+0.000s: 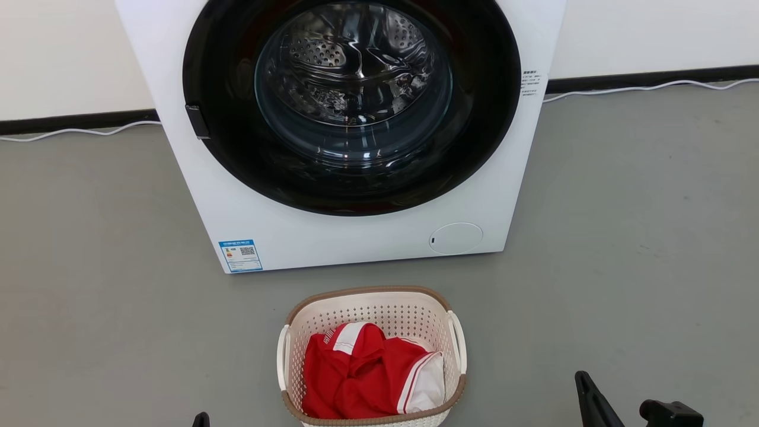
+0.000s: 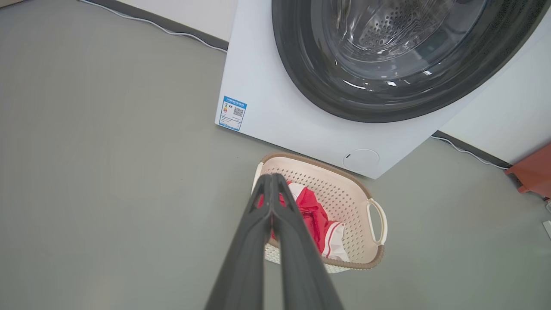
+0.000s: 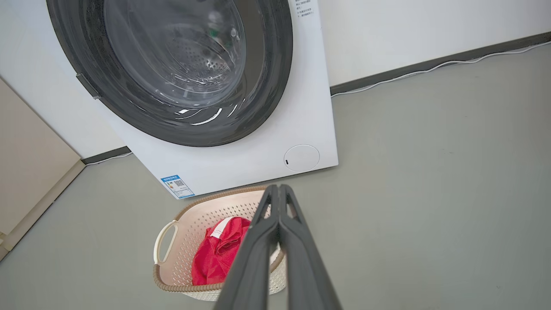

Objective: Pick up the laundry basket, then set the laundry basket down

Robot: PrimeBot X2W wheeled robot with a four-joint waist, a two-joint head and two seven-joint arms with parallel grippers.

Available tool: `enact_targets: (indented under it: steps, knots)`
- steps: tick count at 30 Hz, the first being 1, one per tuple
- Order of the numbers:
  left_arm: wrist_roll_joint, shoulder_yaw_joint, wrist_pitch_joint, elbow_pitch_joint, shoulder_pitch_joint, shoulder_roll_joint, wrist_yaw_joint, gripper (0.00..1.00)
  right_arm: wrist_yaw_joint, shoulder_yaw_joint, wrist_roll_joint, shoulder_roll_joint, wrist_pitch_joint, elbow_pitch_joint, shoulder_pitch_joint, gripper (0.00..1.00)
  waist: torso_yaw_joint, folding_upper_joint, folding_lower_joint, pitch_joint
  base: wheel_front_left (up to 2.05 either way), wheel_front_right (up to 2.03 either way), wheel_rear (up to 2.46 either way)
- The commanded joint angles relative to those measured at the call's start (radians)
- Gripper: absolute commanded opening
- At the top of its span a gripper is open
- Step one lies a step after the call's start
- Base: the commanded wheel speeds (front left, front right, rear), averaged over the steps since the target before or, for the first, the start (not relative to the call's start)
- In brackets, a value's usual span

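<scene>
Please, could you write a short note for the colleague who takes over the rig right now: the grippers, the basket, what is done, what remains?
Left gripper: shut, holding nothing.
Right gripper: shut, holding nothing.
Laundry basket: stands on the floor in front of the washing machine, red and white garment inside; neither gripper touches it.
Done: nothing yet, basket not lifted.
Left: probably open the grippers, take the side handles, lift, then set the basket down.

Upright cream laundry basket (image 1: pixel 415 311) on floor

Washer (image 1: pixel 356 240) behind basket (image 1: pixel 385 313); sides seemingly free.
</scene>
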State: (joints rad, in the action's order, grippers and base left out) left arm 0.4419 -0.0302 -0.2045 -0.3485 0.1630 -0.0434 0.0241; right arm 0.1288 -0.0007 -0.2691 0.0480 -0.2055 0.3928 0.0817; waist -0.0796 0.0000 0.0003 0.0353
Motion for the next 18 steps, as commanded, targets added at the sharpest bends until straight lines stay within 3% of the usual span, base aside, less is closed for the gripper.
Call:
enact_targets:
  steps: [1,18]
  knots:
    - [0.030,-0.011,0.004,0.029,-0.042,-0.011,0.011,0.00,0.000,-0.006,-0.033,0.002,0.009,-0.034,-0.035,0.00,0.001,0.0000,-0.0003,0.000,0.00,0.00,0.00]
    - [0.200,-0.021,0.051,0.041,-0.076,-0.010,0.025,0.00,0.001,-0.020,-0.229,0.003,0.054,-0.051,-0.058,0.00,0.013,0.0000,-0.0003,-0.006,0.00,0.00,0.00]
